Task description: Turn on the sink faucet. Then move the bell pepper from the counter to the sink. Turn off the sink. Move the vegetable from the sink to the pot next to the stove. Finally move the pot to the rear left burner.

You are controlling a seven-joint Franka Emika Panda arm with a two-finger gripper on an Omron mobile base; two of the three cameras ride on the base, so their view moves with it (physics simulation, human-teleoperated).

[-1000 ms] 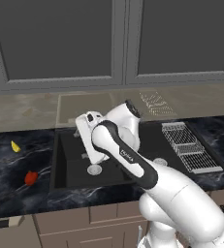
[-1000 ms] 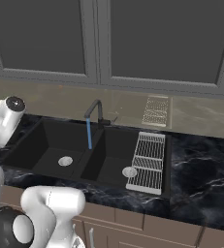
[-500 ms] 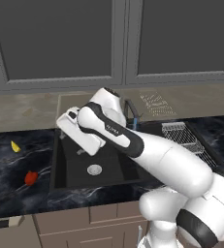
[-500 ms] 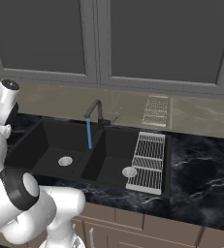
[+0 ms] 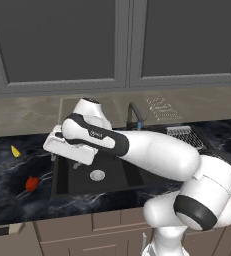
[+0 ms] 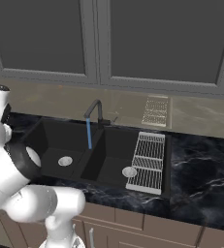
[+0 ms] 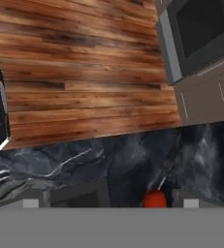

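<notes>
Sink (image 6: 50, 140) matte black, double basin, round silver drain each; blue water stream falls from sink faucet (image 6: 95, 112) into left basin. Tool (image 5: 62, 159) spread wide, grasping nothing, over sink's left edge. Bell pepper (image 5: 32, 183), lumpy red, on veined black marble surface (image 5: 17, 187), down-left of tool, apart. Small yellow wedge (image 5: 16, 151) farther left.

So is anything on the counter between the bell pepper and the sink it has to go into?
Nothing visible. The bell pepper lies on bare counter just left of the sink; the yellow piece sits farther back, off that path.
</notes>
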